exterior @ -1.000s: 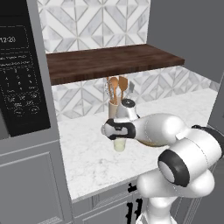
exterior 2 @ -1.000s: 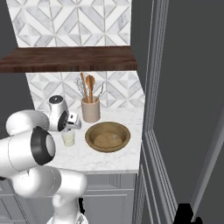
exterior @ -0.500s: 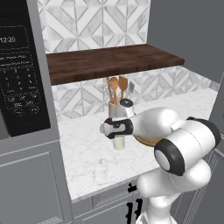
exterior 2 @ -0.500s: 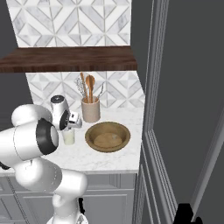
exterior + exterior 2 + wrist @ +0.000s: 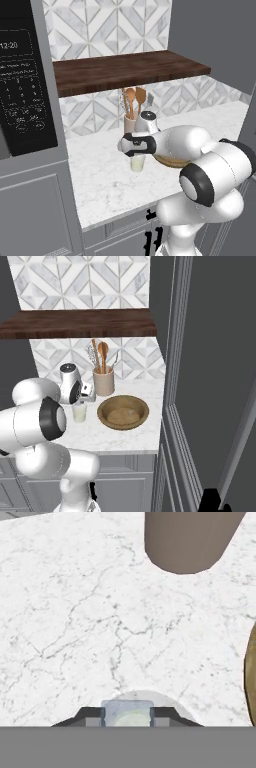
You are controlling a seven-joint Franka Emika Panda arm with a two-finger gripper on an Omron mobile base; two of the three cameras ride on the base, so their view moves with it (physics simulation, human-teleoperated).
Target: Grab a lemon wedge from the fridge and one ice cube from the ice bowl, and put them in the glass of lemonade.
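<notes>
Glass (image 5: 79, 412) left of bowl (image 5: 123, 412), crock (image 5: 103, 381) behind.

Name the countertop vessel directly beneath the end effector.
The glass of lemonade: small, clear, holding pale yellow liquid. The tan crock of wooden spoons stands behind it, and the wide ice bowl sits off to its side.

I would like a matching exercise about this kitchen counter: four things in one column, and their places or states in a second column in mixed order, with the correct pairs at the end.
Things
1. glass of lemonade
2. wooden bowl
3. crock with spoons
4. hand

Places or states
A. stands at the tiled wall, behind the bowl
B. lies nearest the dark fridge door
C. hangs over the glass, a pale cube between its fingertips
D. stands on the marble counter under the hand

Pairs: 1-D, 2-B, 3-A, 4-C
</notes>
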